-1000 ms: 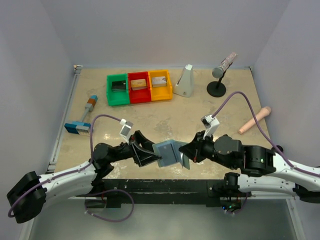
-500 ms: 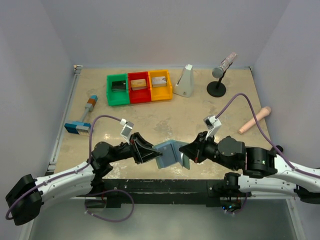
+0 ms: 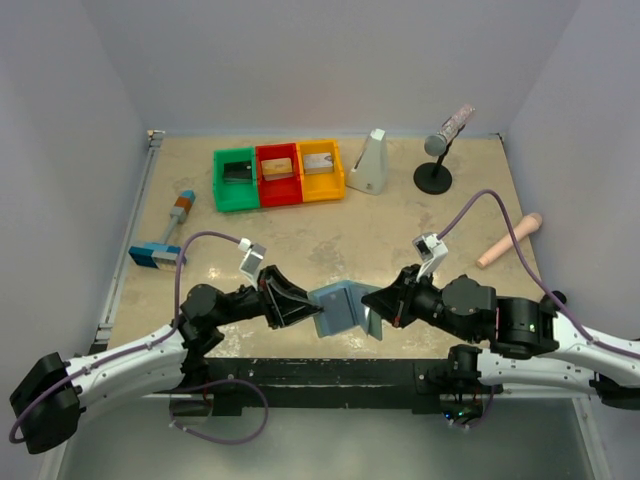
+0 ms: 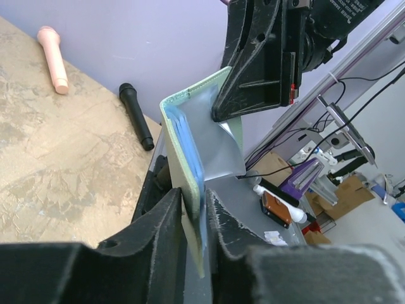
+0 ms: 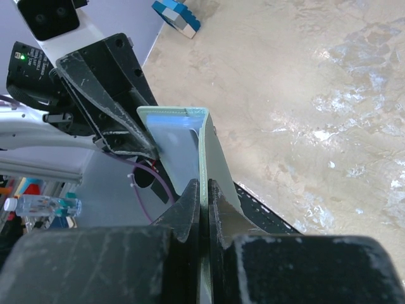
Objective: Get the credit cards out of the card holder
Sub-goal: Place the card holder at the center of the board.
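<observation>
The blue-grey card holder point(image 3: 338, 308) hangs open in a V over the table's near edge, between both arms. My left gripper point(image 3: 312, 312) is closing on its left flap; the left wrist view shows the pale flap with blue pocket edges point(image 4: 190, 126) between the pads point(image 4: 193, 196). My right gripper point(image 3: 368, 300) is shut on the other flap, whose thin green edge point(image 5: 204, 145) runs up from the closed fingertips point(image 5: 204, 190). Far back, a black card point(image 3: 237, 170) lies in the green bin, an orange-gold card point(image 3: 277, 167) in the red one and a silver card point(image 3: 318, 160) in the yellow one.
The three bins point(image 3: 278, 188) stand side by side at the back. A blue-headed brush point(image 3: 160, 255) lies at the left. A white wedge-shaped object point(image 3: 368, 162), a microphone on a stand point(image 3: 440, 140) and a pink handle point(image 3: 510, 240) occupy the back right.
My left gripper, open around the holder's left flap a second ago, is closing on it. The right arm has drawn slightly to the right, still gripping its flap.
</observation>
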You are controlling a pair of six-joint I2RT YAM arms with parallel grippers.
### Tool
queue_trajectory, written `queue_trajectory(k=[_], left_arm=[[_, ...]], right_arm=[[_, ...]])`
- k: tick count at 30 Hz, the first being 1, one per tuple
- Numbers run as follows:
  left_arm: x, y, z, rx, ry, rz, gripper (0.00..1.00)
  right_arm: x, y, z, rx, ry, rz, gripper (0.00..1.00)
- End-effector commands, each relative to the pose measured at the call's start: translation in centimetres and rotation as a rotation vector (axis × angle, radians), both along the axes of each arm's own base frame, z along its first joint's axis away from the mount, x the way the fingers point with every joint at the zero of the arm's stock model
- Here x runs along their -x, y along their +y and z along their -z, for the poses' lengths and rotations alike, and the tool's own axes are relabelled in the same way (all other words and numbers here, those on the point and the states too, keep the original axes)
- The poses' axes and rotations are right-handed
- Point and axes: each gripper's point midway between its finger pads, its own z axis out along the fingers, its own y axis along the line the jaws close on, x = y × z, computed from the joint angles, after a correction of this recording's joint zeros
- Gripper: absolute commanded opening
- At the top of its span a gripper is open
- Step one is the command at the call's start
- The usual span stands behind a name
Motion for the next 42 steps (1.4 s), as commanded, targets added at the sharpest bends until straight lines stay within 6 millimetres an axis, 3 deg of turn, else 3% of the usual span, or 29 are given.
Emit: queue_trajectory(k=[1, 7, 11, 14, 27, 32, 37, 42], left_arm=[[0.1, 0.1, -1.2, 0.026, -0.055, -0.007, 0.22], [0.2, 0.3, -1.4, 0.028, -0.060, -0.005, 0.20], [0.4, 0.4, -1.6, 0.033, -0.065, -0.004, 0.32], [0.4, 0.4, -1.6, 0.032, -0.066, 0.000, 0.33], [0.8, 0.5, -1.9, 0.041, -0.075, 0.014, 0.07], [0.9, 0.6, -2.4, 0.045, -0.079, 0.019, 0.11], [1.1, 0.5, -2.6, 0.040, -0.085, 0.028, 0.24], [1.1, 0.4, -2.5, 0.036, -0.082, 0.032, 0.26]], right_arm=[[-0.3, 0.4, -1.8, -0.088, -0.008, 0.022, 0.00], [-0.2, 0.3, -1.7, -0.093, -0.005, 0.021, 0.00], [-0.2, 0.2, -1.7, -0.099, -0.002, 0.023, 0.00], [-0.2, 0.3, -1.5, -0.096, 0.002, 0.019, 0.00], [-0.1, 0.1, -1.3, -0.103, 0.006, 0.019, 0.00], [0.0, -0.1, -1.1, -0.100, 0.010, 0.017, 0.00], [0.1, -0.1, -1.2, -0.103, 0.010, 0.016, 0.00], [0.1, -0.1, -1.0, -0.097, 0.011, 0.017, 0.00]])
